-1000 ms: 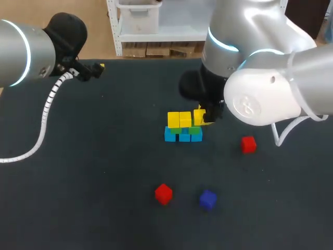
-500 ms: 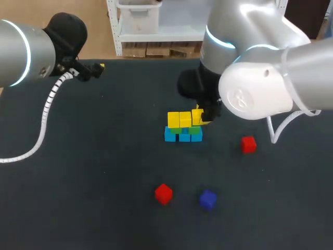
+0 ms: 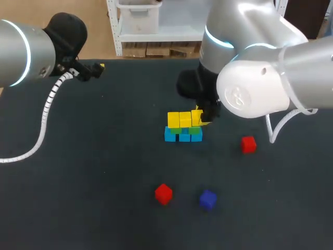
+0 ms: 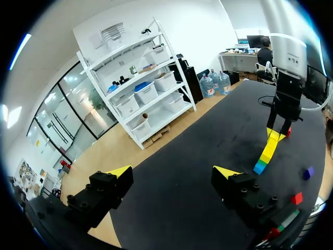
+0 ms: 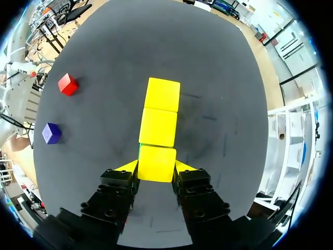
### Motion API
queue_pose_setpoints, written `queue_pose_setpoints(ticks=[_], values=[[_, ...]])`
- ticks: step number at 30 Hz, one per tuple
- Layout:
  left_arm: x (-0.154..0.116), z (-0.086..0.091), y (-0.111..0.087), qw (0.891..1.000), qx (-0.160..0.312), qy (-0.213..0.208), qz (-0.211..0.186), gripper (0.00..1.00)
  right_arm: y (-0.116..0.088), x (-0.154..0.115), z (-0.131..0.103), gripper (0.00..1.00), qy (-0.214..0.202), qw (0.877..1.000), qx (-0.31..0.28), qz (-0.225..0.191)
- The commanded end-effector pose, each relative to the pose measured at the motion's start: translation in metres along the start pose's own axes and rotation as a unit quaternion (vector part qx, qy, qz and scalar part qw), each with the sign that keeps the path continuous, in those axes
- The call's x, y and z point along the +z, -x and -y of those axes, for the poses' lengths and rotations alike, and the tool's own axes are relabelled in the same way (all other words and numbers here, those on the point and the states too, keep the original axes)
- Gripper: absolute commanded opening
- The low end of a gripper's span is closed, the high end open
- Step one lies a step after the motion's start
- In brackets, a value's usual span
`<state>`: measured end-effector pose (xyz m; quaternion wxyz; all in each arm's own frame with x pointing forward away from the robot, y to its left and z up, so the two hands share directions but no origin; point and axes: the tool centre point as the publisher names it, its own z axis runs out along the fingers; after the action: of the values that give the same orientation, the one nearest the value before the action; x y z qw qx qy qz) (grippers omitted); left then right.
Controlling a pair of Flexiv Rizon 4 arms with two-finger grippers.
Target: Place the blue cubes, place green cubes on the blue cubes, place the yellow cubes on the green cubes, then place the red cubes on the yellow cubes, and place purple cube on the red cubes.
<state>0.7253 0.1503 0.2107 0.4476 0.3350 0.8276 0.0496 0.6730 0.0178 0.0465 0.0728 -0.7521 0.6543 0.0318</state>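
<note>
Gripping a yellow cube (image 5: 156, 162) on both sides, right claw (image 5: 156, 167) sits at 3 o'clock end of stack (image 3: 183, 135). Left claw (image 4: 171, 176) wide open, empty, 10 o'clock on desk (image 3: 104, 172).

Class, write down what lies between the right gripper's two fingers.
In the right wrist view, a yellow cube lies there, with the right gripper touching it on both sides.

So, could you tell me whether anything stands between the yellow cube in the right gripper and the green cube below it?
Nothing visible does: the right gripper holds the yellow cube directly over the end green cube, beside the two placed yellow cubes.
</note>
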Motion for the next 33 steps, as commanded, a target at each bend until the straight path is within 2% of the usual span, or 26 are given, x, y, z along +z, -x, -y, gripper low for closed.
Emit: queue_pose_setpoints(ticks=[1, 10, 11, 12, 15, 16, 17, 22, 25, 27, 28, 31, 33], values=[[0.0013, -0.0013, 0.0001, 1.000, 0.000, -0.002, 0.001, 1.00, 0.0006, 0.0004, 0.0007, 0.00, 0.003, 1.000, 0.000, 0.001], [0.0013, -0.0013, 0.0001, 1.000, 0.000, -0.002, 0.001, 1.00, 0.0013, -0.0019, -0.0001, 0.00, 0.007, 1.000, 0.006, 0.004], [0.0013, -0.0013, 0.0001, 1.000, 0.000, -0.002, 0.001, 1.00, 0.0013, -0.0021, -0.0001, 0.24, 0.007, 1.000, 0.007, 0.005], [0.0013, -0.0013, 0.0001, 1.000, 0.000, -0.002, 0.001, 1.00, 0.0012, -0.0022, -0.0002, 0.37, 0.009, 1.000, 0.008, 0.006], [0.0013, -0.0013, 0.0001, 1.000, 0.000, -0.002, 0.001, 1.00, 0.0010, -0.0023, -0.0010, 0.49, 0.016, 1.000, 0.012, 0.008], [0.0013, -0.0013, 0.0001, 1.000, 0.000, -0.002, 0.001, 1.00, 0.0009, -0.0022, -0.0015, 0.71, 0.018, 1.000, 0.011, 0.008], [0.0013, -0.0013, 0.0001, 1.000, 0.000, -0.002, 0.001, 1.00, 0.0008, -0.0021, -0.0018, 1.00, 0.020, 1.000, 0.012, 0.007], [0.0013, -0.0013, 0.0001, 1.000, 0.000, -0.002, 0.001, 1.00, -0.0002, -0.0018, -0.0021, 1.00, 0.022, 1.000, 0.013, 0.006], [0.0013, -0.0013, 0.0001, 1.000, 0.000, -0.002, 0.001, 1.00, -0.0004, -0.0016, -0.0021, 0.87, 0.022, 1.000, 0.012, 0.006], [0.0013, -0.0013, 0.0001, 1.000, 0.000, -0.002, 0.001, 1.00, -0.0004, -0.0016, -0.0021, 0.59, 0.021, 1.000, 0.011, 0.005], [0.0013, -0.0013, 0.0001, 1.000, 0.000, -0.002, 0.001, 1.00, -0.0004, -0.0016, -0.0021, 0.48, 0.021, 1.000, 0.011, 0.005], [0.0013, -0.0013, 0.0001, 1.000, 0.000, -0.002, 0.001, 1.00, -0.0001, -0.0012, -0.0022, 0.34, 0.020, 1.000, 0.009, 0.004], [0.0013, -0.0013, 0.0001, 1.000, 0.000, -0.002, 0.001, 1.00, 0.0000, -0.0011, -0.0022, 0.31, 0.019, 1.000, 0.008, 0.003]])
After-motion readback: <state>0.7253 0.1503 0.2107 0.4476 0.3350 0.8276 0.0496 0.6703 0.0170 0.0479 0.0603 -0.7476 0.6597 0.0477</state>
